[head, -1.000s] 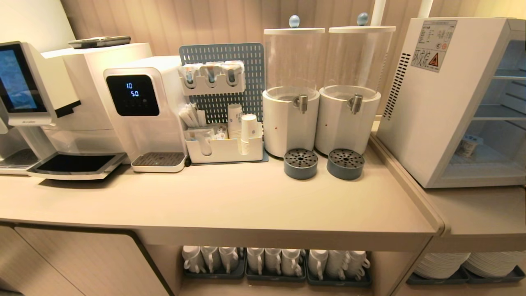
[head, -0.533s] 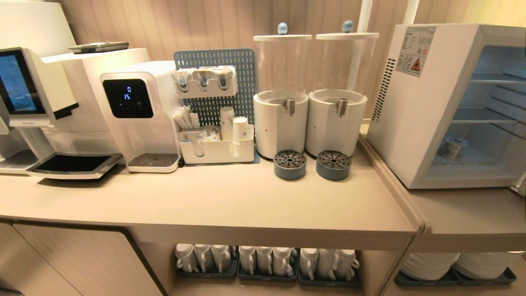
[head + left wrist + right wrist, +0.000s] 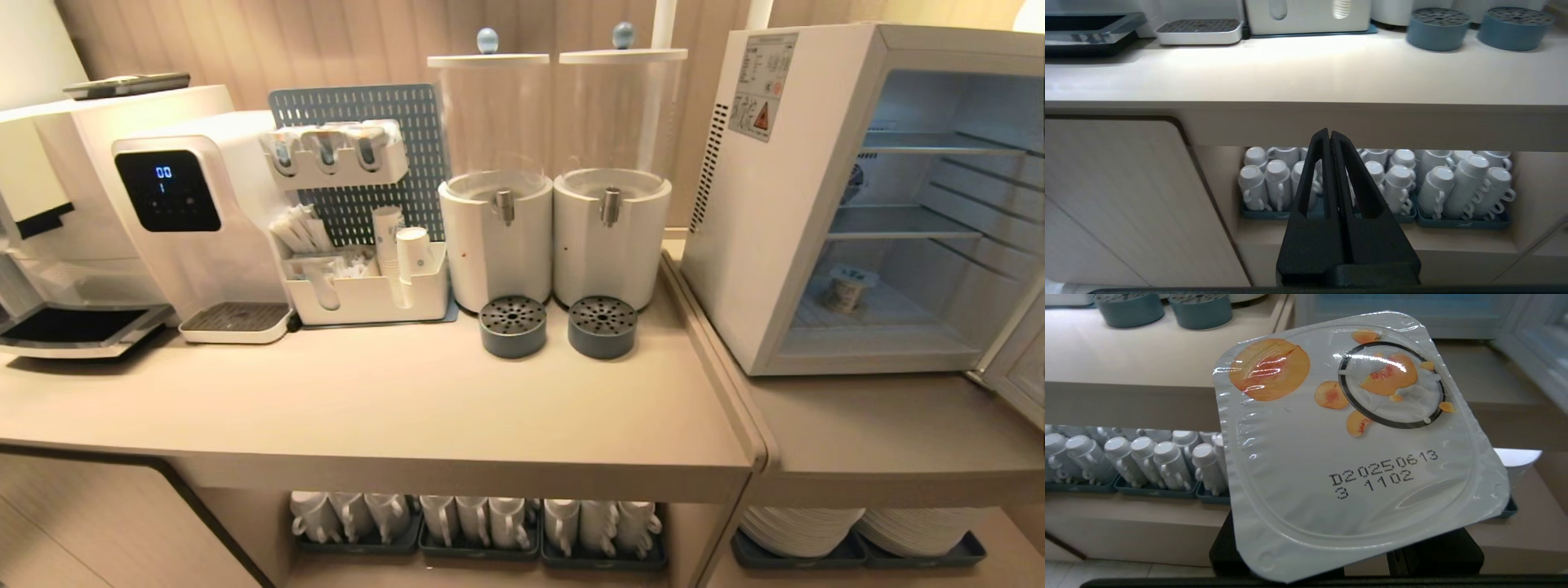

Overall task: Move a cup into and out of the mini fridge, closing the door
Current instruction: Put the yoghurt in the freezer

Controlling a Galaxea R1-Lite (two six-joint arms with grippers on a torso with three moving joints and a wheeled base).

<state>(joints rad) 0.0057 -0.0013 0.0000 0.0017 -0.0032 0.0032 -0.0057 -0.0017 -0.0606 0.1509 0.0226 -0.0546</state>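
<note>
My right gripper is shut on a cup, a sealed yoghurt pot whose foil lid with peach pictures hides the fingers. It hangs in front of the counter's edge, below the mini fridge. This white fridge stands on the lower counter at the right, and its door is swung open at the view's right edge. On the fridge floor sits another small cup. My left gripper is shut and empty, parked before the shelf of mugs. Neither arm shows in the head view.
Two clear drink dispensers, a cup and sachet organiser, a water dispenser and a coffee machine line the main counter. White mugs in trays and stacked plates fill the shelf underneath.
The whole head view has slid left, so the camera has moved right. More of the open fridge and its door now shows. Nothing on the counter moved.
</note>
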